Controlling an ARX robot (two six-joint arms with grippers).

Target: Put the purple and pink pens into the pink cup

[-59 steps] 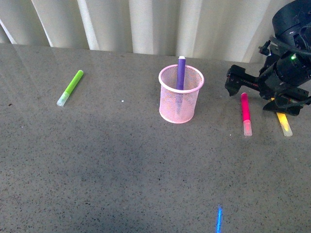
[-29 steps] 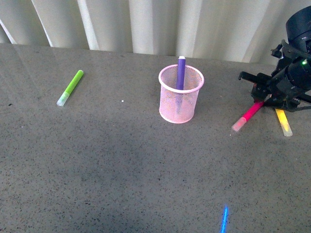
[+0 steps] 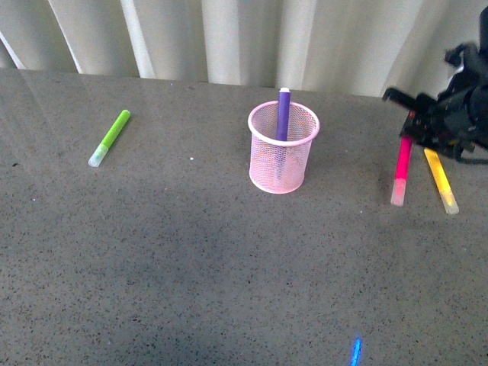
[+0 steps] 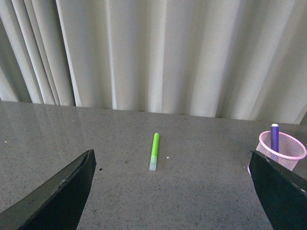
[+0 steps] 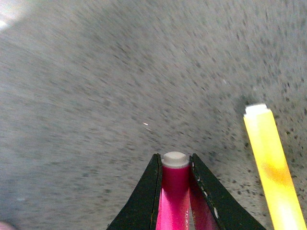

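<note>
At the table's (image 3: 191,267) far right, the right hand (image 3: 412,128) clamps the pink pen's (image 3: 399,171) tail, cap downward, suiting a drop into the cup (image 3: 263,139) beside the purple pen (image 3: 284,114).

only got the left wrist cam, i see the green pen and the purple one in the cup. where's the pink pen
Observer: The right gripper is shut on the pink pen.
Operator: where's that from the cup
Observer: In the front view it is far to the right of the pink cup, not touching it.
Operator: anything close to it
Observer: A yellow pen lies on the table just beside it, on the side away from the cup.
</note>
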